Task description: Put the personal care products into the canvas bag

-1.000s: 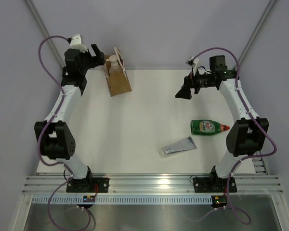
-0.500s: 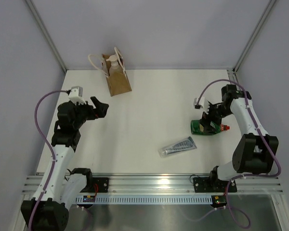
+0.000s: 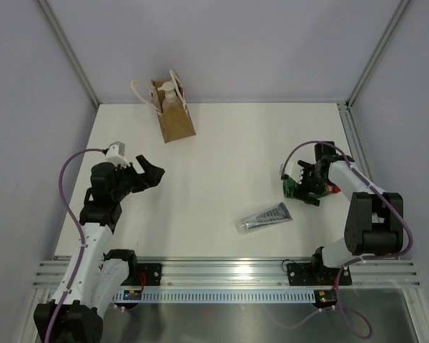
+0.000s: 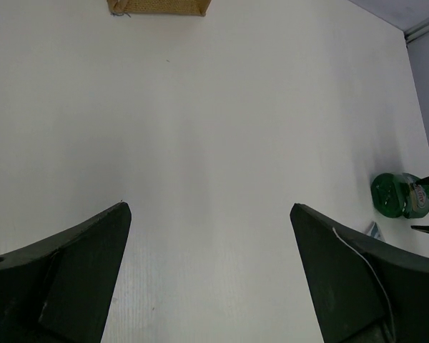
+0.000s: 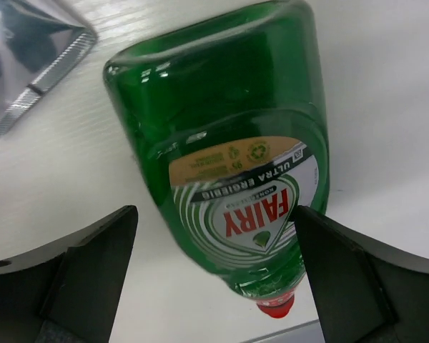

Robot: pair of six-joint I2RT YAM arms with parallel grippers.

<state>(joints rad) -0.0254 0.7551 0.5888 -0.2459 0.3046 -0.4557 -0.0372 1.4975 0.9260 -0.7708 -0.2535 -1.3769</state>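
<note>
Nearest the arm bases, the silver-grey flat tube (image 3: 264,216) lies flat on the white table (image 3: 222,150), with no print legible on it in the overhead view. Just beyond it, the right gripper (image 5: 214,214) hangs over the lying green squeeze bottle (image 5: 229,164), its jaws spread wide, one finger on each side and neither touching. Only the right wrist view gives the label: "FAIRY" in red, upside down, below a beige panel of recycling marks. The finer line is too small to be sure of. The red cap (image 5: 275,309) points toward the camera's lower edge.

Across the table the left gripper (image 3: 149,174) hovers over bare surface, jaws also wide apart – holding nothing. At the far edge stands the canvas bag (image 3: 177,121), with the beige pump bottle (image 3: 171,96) upright inside it between the white loop handles (image 3: 139,89). The left wrist view catches only the bag's bottom edge.
</note>
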